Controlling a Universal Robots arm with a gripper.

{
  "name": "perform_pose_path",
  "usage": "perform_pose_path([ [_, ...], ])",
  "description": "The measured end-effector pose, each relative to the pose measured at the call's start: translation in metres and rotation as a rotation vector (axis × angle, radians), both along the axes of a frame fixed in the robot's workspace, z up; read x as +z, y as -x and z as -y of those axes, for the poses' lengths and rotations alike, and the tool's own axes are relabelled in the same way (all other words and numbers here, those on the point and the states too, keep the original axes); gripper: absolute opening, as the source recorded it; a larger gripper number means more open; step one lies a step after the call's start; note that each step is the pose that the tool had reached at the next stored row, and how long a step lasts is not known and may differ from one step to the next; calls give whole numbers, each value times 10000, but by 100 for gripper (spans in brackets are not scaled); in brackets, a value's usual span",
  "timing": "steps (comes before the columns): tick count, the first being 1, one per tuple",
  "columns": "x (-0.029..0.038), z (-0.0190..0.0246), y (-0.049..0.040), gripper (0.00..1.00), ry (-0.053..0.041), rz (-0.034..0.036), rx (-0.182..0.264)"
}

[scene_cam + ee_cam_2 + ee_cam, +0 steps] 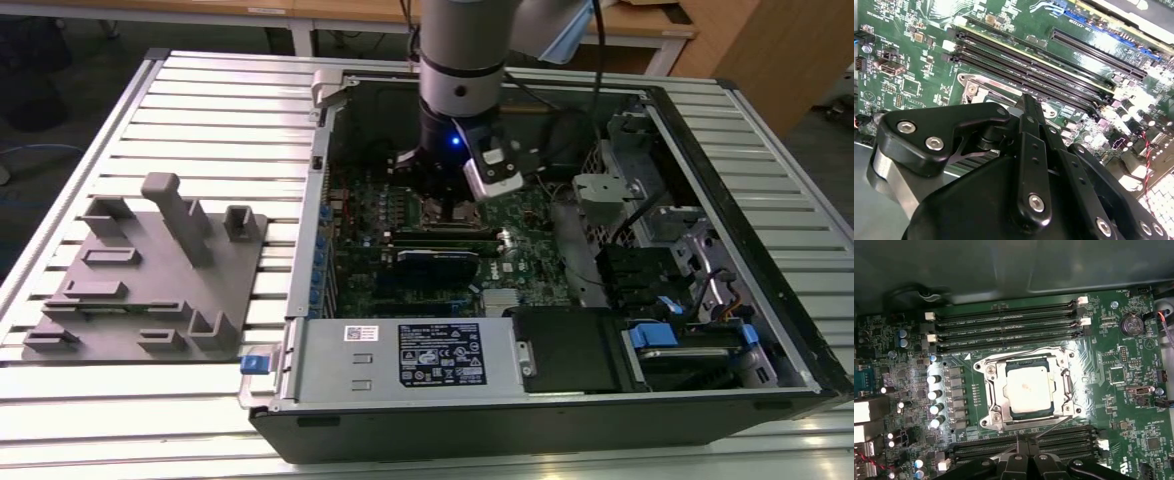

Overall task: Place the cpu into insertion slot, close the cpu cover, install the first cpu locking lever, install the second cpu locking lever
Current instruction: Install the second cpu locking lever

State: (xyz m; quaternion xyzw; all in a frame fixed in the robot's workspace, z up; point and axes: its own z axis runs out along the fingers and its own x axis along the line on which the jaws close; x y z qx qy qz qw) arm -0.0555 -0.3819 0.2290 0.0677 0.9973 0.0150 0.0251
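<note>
The cpu [1029, 388], a silvery square chip, lies in the insertion slot [447, 212] on the green motherboard [1114, 405]. The cpu cover [996, 390], a silvery metal frame, lies flat around the chip. A thin wire locking lever [1054, 427] sticks out slantwise from one corner of the socket and ends at my fingertips. My gripper [1023, 441] is shut, its black fingers pressed together just beside the socket's edge. In the exterior view the gripper [447, 195] hangs low over the socket inside the open computer case. The second wrist view shows the gripper [1026, 100] in front of the socket's corner [971, 89].
Long black memory slots [1004, 330] run along both sides of the socket. The case walls [727, 200], a drive cage [654, 270] and a power supply box [400, 355] surround the board. A grey fixture block [147, 270] stands on the slatted table at the exterior view's left.
</note>
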Motion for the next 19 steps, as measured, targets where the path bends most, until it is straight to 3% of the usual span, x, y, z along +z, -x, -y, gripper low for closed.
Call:
perform_pose_path([
  [19, -15, 2, 44, 10, -8, 33, -1],
])
